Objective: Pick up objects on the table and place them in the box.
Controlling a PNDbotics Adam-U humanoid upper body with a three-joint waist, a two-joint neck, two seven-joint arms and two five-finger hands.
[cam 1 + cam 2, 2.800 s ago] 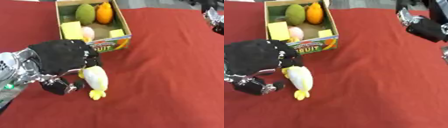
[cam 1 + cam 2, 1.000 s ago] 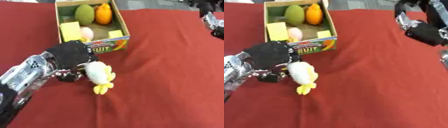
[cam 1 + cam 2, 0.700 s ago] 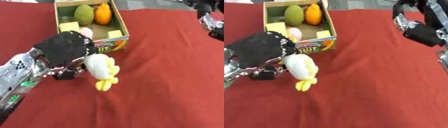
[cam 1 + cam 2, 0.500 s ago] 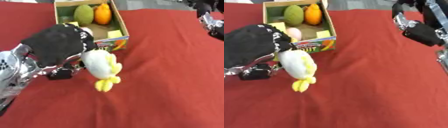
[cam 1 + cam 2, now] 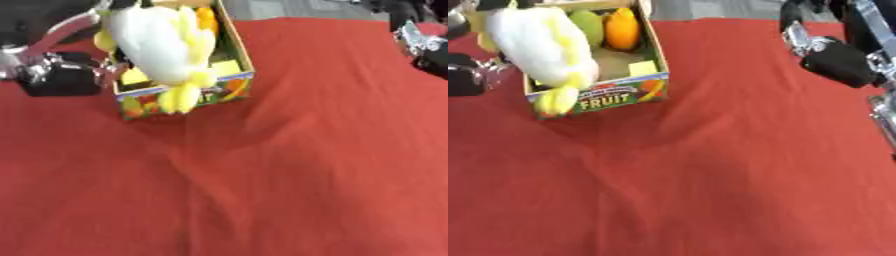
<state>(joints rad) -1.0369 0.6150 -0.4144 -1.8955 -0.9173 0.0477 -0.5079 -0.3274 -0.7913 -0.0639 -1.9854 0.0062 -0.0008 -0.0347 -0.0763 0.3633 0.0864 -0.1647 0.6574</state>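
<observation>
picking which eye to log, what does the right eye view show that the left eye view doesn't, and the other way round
Only the right eye view shows the FRUIT lettering on the box front, the green fruit inside it, and much more of the right arm, fingers included. Only the left eye view shows more of the left arm beside the box. Both show the white and yellow plush toy held up over the box's near left part, the orange fruit, a yellow block and the red tablecloth.
</observation>
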